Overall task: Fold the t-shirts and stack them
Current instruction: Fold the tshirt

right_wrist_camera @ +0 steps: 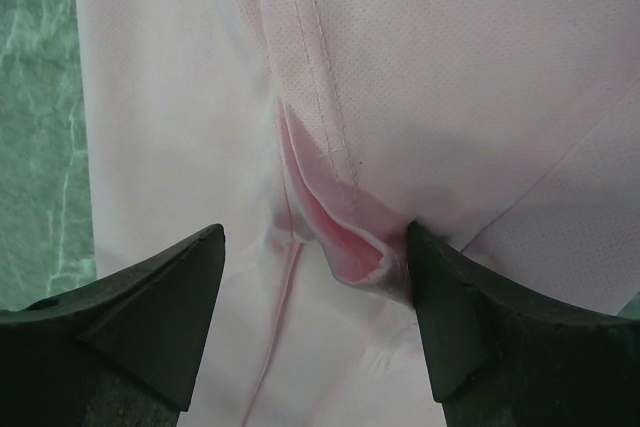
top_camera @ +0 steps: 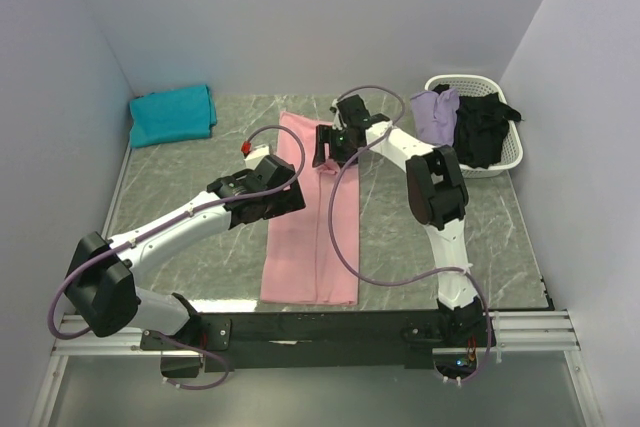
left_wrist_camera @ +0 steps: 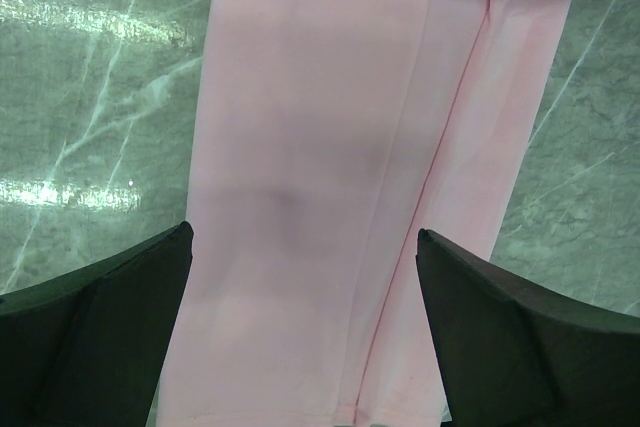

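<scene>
Both claws, we see, gape wide and empty over the pink shirt [top_camera: 312, 247]: left claw [left_wrist_camera: 305, 247] above its middle, right claw [right_wrist_camera: 315, 237] straddling a fold [right_wrist_camera: 352, 239] at its far end.

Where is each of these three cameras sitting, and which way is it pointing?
Top camera: above and behind the robot, looking down on the table, left arm, right arm, pink shirt, teal shirt and basket.
Left wrist camera: on the left arm, looking down past its open left claw at the shirt lying flat.
Right wrist camera: on the right arm, close over a fold by its open right claw.
All three share the pink shirt.
</scene>
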{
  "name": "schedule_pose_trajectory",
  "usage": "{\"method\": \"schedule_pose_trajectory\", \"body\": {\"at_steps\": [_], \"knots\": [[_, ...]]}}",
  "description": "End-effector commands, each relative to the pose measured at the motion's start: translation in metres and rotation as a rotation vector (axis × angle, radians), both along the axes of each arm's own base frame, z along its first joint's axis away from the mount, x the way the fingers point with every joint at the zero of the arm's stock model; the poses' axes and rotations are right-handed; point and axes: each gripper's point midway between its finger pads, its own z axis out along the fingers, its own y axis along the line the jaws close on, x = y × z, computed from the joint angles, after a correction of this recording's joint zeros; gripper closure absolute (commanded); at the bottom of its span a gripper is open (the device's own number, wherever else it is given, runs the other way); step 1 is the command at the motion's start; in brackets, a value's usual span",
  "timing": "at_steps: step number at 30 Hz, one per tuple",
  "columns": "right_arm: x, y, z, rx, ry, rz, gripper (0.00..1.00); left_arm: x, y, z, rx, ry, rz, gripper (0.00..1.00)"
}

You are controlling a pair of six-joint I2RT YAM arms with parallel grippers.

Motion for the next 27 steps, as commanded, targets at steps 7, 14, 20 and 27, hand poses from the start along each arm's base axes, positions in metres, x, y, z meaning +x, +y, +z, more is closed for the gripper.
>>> {"method": "schedule_pose_trajectory", "body": {"at_steps": [7,14,20,27], "knots": [[-0.008,0.0,0.039,-0.092,-0.128,0.025,0.2,0.001,-0.003,0.0,-0.012,-0.005,-0.014,0.01],[-0.011,-0.001,0.05,-0.104,-0.158,0.027,0.2,0.002,-0.002,0.0,-0.011,-0.009,-0.009,0.01],[-0.014,0.006,0.051,-0.087,-0.15,0.058,0.19,0.003,-0.003,-0.001,-0.009,-0.006,-0.011,0.01],[-0.019,0.015,0.047,-0.047,-0.134,0.084,0.19,0.003,-0.003,-0.005,0.002,0.001,-0.013,0.01]]}}
